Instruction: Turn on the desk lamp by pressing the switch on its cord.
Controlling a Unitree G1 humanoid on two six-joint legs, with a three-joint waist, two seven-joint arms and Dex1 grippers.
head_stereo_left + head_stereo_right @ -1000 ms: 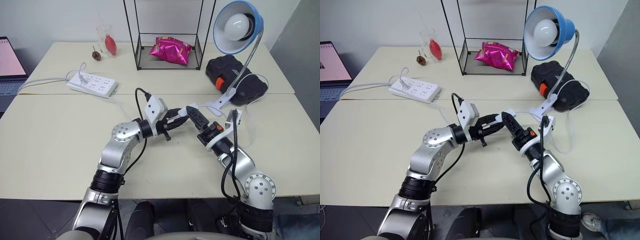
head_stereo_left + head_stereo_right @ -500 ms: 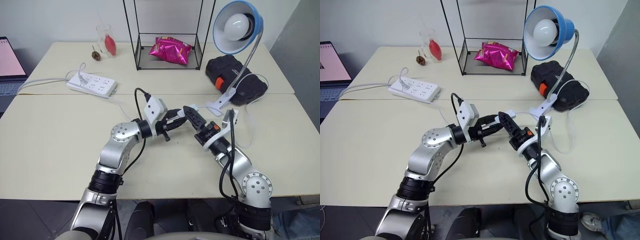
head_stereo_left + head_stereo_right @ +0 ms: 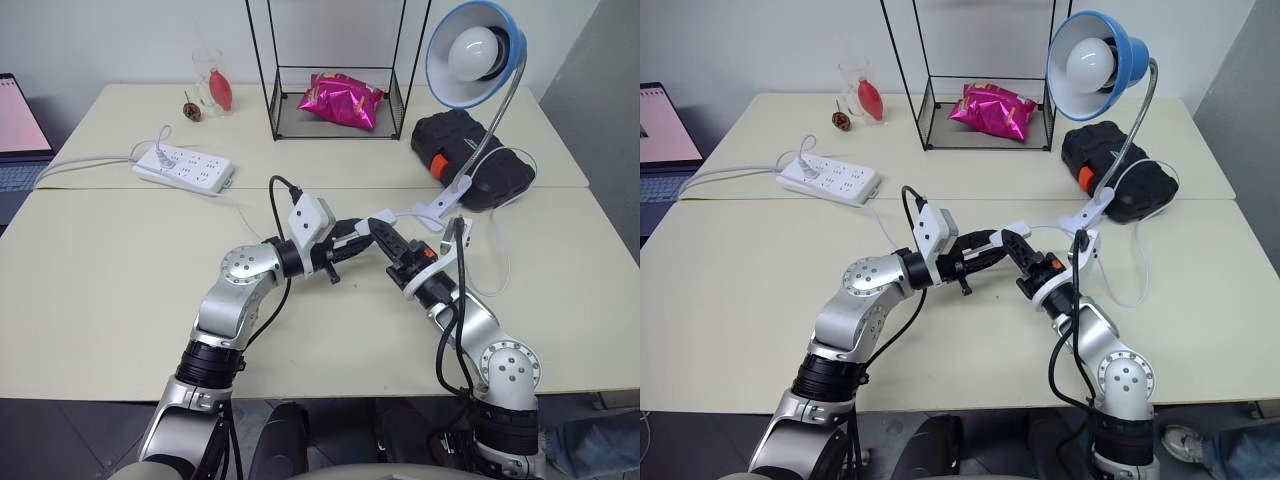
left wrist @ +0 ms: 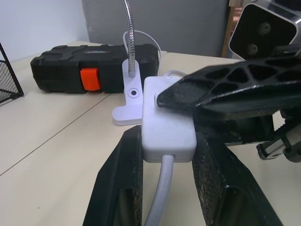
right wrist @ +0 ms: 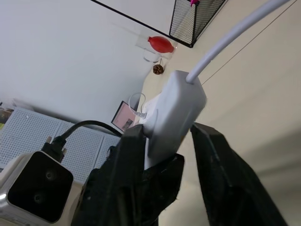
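Note:
The blue desk lamp (image 3: 478, 50) stands at the back right on its white clip base (image 3: 440, 207), its white bulb facing me. Its thin white cord (image 3: 498, 262) loops over the table to the small white switch (image 4: 167, 123), which is held just above the table's middle. My left gripper (image 3: 356, 232) is shut on the switch's two sides. From the right, my right gripper (image 5: 164, 134) reaches in and is closing on the same switch. In the right wrist view the switch (image 5: 176, 113) sits between the black fingers.
A white power strip (image 3: 185, 168) lies at the back left, with a laptop (image 3: 18, 135) at the left edge. At the back stands a black wire rack (image 3: 285, 110) holding a pink bag (image 3: 343, 100). A black case (image 3: 470, 158) sits behind the lamp's base, and a glass (image 3: 212, 80) further left.
My right gripper's fingers are closing onto the switch and its arm has edged slightly towards the left gripper. The left gripper has kept still, gripping the switch.

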